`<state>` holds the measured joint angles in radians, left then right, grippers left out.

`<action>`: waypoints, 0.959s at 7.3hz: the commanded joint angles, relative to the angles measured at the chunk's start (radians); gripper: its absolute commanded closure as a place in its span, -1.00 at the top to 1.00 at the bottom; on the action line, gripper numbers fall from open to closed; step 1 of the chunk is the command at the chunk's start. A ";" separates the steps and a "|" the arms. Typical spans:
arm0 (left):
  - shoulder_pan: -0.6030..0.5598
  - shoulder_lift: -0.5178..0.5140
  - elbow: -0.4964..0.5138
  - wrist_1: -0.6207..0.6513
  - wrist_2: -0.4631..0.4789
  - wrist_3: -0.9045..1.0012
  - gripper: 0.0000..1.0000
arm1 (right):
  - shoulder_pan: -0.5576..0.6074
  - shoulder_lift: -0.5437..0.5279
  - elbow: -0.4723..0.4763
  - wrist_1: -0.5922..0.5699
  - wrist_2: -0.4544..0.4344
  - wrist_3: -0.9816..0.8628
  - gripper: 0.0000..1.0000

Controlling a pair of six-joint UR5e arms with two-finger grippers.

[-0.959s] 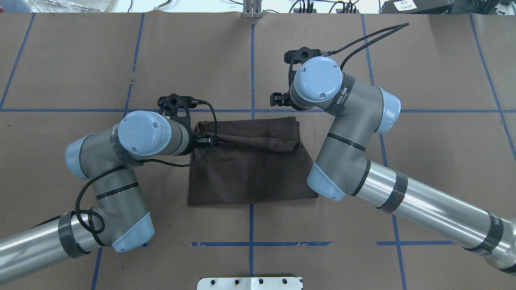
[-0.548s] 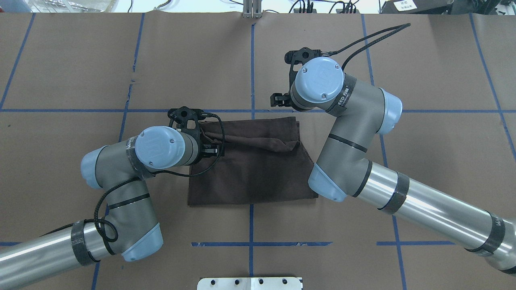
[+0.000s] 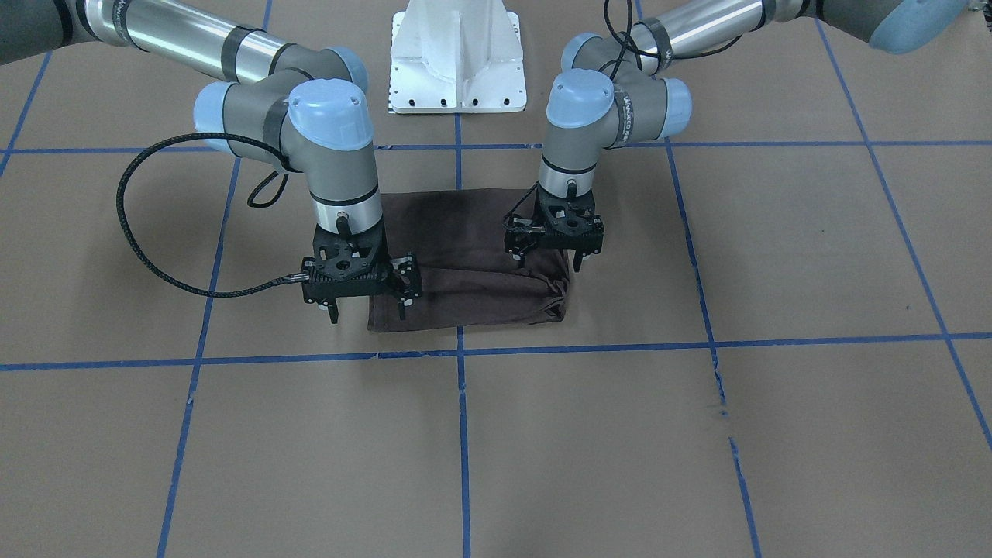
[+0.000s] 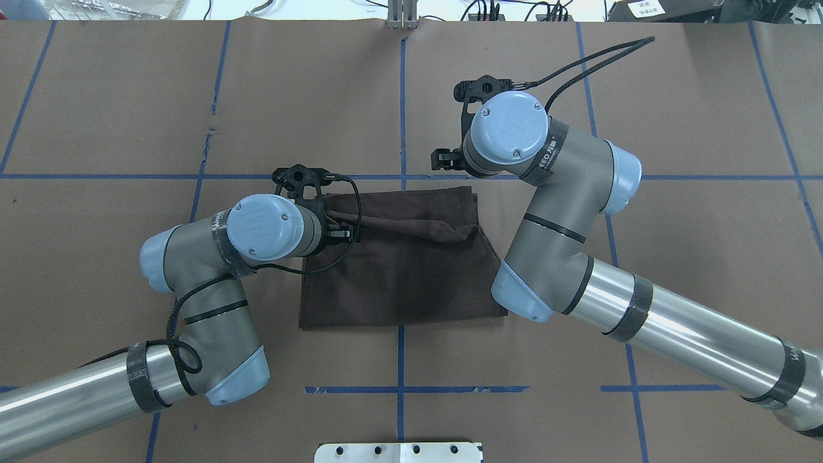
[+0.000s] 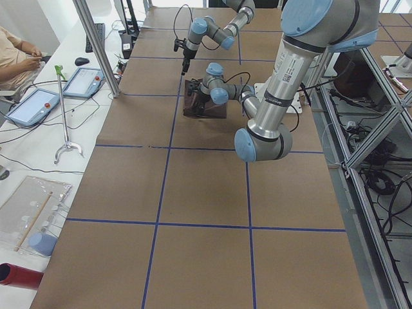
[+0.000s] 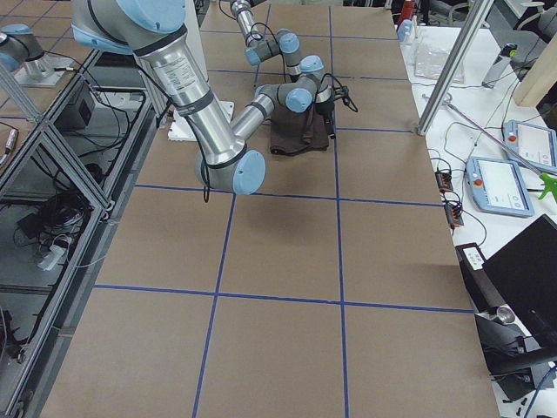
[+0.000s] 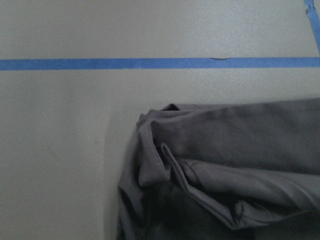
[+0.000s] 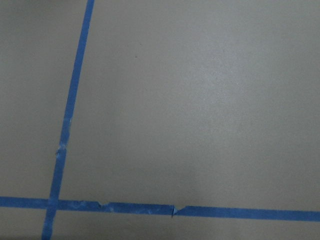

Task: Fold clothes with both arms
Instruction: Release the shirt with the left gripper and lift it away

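A dark brown short-sleeved T-shirt, folded into a rough rectangle, lies at the middle of the brown paper-covered table, inside a grid of blue tape lines. A bunched ridge runs along its far edge, away from the robot. The left black two-finger gripper hangs over the shirt's bunched far corner on the robot's left, fingers spread apart and grasping nothing. The right black two-finger gripper also has its fingers released; it hangs just beside the shirt's other far corner, and its wrist camera sees only bare paper and tape. From overhead, the silver-grey left arm hides part of the shirt's left edge and the silver-grey right arm covers its right edge. A black cable loops out from the right wrist. The white metal base pedestal stands at the table's near side. On a white side bench lie two tablets, with a seated person beside them.
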<state>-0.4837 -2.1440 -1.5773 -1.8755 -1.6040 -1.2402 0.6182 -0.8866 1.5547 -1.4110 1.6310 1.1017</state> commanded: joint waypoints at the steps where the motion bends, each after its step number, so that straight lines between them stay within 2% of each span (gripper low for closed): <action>1: -0.068 -0.055 0.083 -0.010 -0.002 -0.005 1.00 | 0.000 -0.003 -0.001 0.001 0.000 -0.003 1.00; 3: -0.131 -0.108 0.187 -0.020 -0.002 0.005 1.00 | 0.000 -0.003 -0.001 0.001 0.000 -0.003 1.00; 5: -0.183 -0.114 0.204 -0.060 -0.014 0.040 1.00 | -0.006 -0.002 0.013 0.003 0.000 0.006 1.00; 7: -0.226 -0.105 0.172 -0.100 -0.156 0.147 1.00 | -0.090 -0.006 0.033 0.001 -0.041 0.157 1.00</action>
<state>-0.6831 -2.2543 -1.3842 -1.9489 -1.6792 -1.1556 0.5808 -0.8909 1.5789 -1.4092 1.6196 1.1613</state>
